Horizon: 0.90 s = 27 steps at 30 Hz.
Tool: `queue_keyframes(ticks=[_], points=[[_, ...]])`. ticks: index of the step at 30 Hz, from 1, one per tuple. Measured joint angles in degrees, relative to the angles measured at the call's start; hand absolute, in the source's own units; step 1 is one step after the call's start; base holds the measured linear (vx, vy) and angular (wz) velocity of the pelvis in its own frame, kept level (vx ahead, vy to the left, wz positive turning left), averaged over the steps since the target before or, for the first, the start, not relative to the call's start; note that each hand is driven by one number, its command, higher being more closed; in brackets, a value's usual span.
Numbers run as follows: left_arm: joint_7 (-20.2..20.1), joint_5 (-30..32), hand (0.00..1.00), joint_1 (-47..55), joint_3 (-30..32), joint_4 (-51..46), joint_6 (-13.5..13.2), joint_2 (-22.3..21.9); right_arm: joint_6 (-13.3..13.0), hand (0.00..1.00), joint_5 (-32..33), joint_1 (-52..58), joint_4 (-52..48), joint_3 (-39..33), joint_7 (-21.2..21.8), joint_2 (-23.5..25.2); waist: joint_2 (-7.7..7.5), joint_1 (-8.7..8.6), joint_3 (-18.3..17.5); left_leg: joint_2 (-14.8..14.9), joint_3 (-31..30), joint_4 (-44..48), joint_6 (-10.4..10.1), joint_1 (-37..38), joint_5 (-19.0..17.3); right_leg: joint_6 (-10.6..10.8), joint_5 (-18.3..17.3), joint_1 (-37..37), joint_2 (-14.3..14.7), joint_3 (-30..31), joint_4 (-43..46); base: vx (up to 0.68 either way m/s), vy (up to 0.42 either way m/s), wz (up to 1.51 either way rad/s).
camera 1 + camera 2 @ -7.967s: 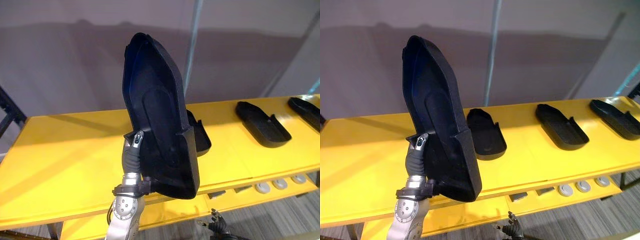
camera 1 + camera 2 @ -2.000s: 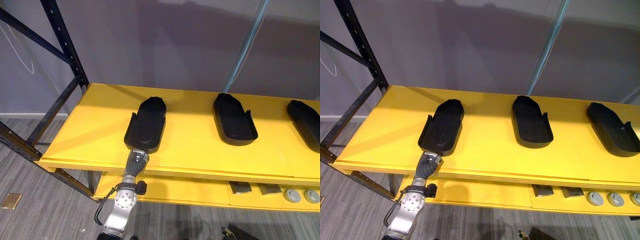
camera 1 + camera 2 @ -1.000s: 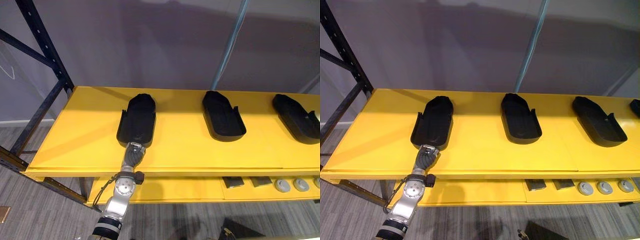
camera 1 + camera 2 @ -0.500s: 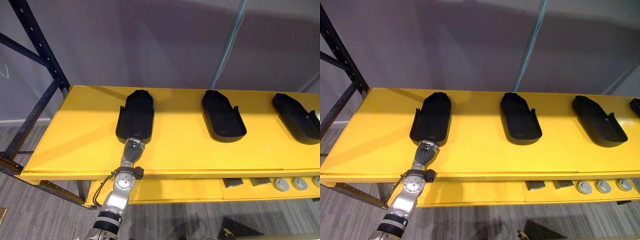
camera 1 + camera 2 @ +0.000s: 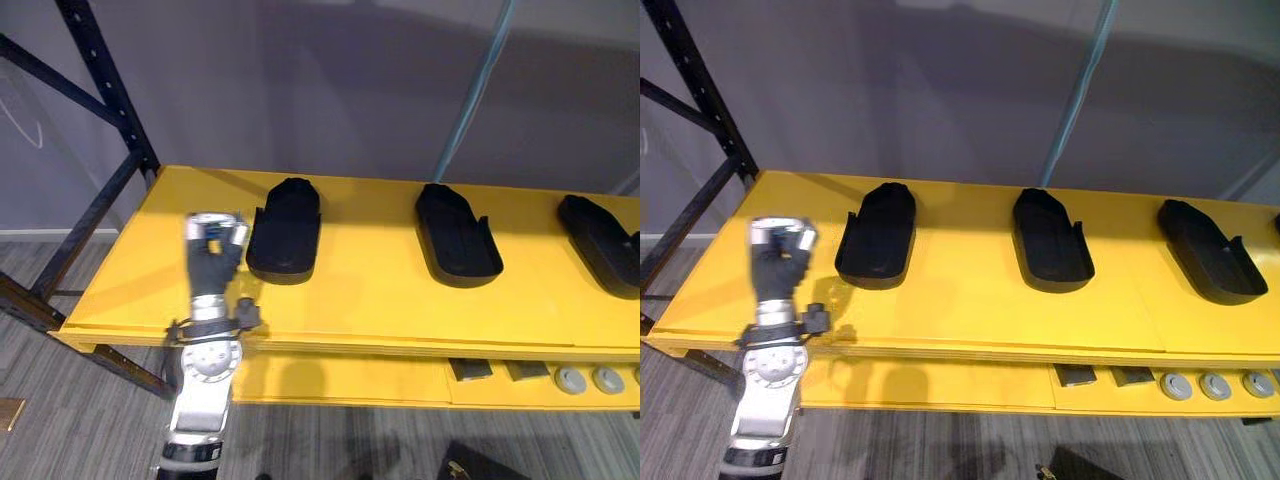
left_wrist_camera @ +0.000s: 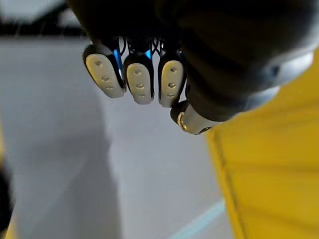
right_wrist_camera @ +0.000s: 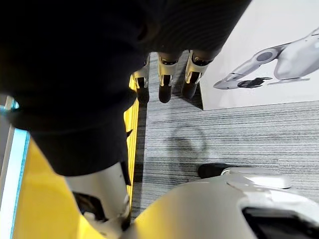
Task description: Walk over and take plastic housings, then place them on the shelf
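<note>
Three black plastic housings lie in a row on the yellow shelf (image 5: 370,300), hollow side up: left housing (image 5: 285,230), middle housing (image 5: 458,235), right housing (image 5: 600,240). My left hand (image 5: 212,252) is raised over the shelf's front left part, just left of the left housing and apart from it. Its fingers (image 6: 139,82) are curled and hold nothing. My right hand (image 7: 164,74) hangs low beside the shelf's edge over the grey floor, fingers relaxed and empty.
A black rack upright (image 5: 100,80) with a diagonal brace stands at the shelf's left end. A pale blue pole (image 5: 470,90) rises behind the middle housing. A lower yellow shelf holds small grey parts (image 5: 572,380) at the right.
My left hand has come off the near end of the left housing, risen and moved left, with its fingers now curled. The housing stays on the shelf. The camera has shifted slightly.
</note>
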Motion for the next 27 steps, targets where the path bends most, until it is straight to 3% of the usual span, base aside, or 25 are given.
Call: queue_keyframes(ticks=[3, 9, 12, 15, 16, 21, 27], points=[[2.9, -2.7, 1.0, 4.2, 9.4, -0.3, -1.0, 0.0, 0.0, 0.0, 0.0, 0.0, 0.7, 0.0, 0.2, -0.1, 0.02, 1.56, 0.0, 0.0, -1.4, 0.0, 0.0, -0.1, 0.4, -0.2, -0.2, 0.6, 0.1, -1.3, 0.3, -0.04, 0.0, 0.27], [4.4, -8.6, 1.0, 13.2, 18.9, 7.8, -0.6, -0.1, 0.0, 0.0, -0.1, 0.4, 0.8, -0.1, 0.5, -0.3, -0.03, 3.81, 0.0, -0.1, -2.8, 0.0, 0.3, 0.0, 0.9, -0.4, -1.3, 0.8, -0.1, -2.7, 1.9, -0.06, 0.001, 0.15], [1.4, -11.3, 1.0, 18.2, 18.7, 15.6, 1.5, -0.1, 0.2, 0.0, -0.4, 1.2, -2.2, 0.0, 0.5, 0.0, -0.07, 4.74, -0.1, -0.2, -2.9, 0.0, 0.4, 0.2, 1.0, -0.2, -1.9, 0.7, -0.3, -3.0, 3.2, -0.05, 0.006, 0.06], [-5.6, -12.6, 1.0, 21.9, 16.4, 24.2, 4.0, -0.1, 0.5, 0.0, -1.3, 1.3, -5.7, 0.9, 0.9, 0.3, -0.27, 4.74, -0.2, -0.5, -2.9, 0.0, 0.6, 0.4, 0.6, 0.6, -2.4, 0.7, -0.8, -3.1, 3.3, -0.04, 0.023, 0.01], [-7.2, -12.6, 0.0, 22.2, 15.4, 26.9, 4.4, -0.1, 0.7, 0.0, -1.3, 1.2, -6.2, 1.3, 1.0, 0.3, -0.39, 4.8, -0.3, -0.7, -2.9, 0.0, 0.6, 0.6, 0.5, 0.7, -2.5, 0.7, -1.0, -3.1, 3.3, -0.03, 0.036, -0.01], [-13.3, -11.3, 0.0, 22.3, 9.7, 43.5, 6.6, -1.2, 0.9, 0.0, -1.3, 1.0, -8.0, 2.2, 1.3, 1.0, -0.85, 4.6, -0.7, -1.8, -2.3, 0.0, 0.9, 1.0, -0.2, 1.4, -2.9, 0.9, -2.1, -2.9, 3.2, 0.01, 0.044, -0.04], [-13.0, -9.5, 0.0, 19.7, 8.4, 57.4, 7.7, -3.0, 0.9, 0.0, -1.3, -0.2, -7.2, 2.2, 1.2, 1.7, -0.85, 4.59, -0.7, -2.7, -2.1, 0.0, 1.0, 1.9, -0.4, 1.6, -2.8, 2.2, -2.8, -2.8, 2.6, 0.07, 0.031, 0.01]])
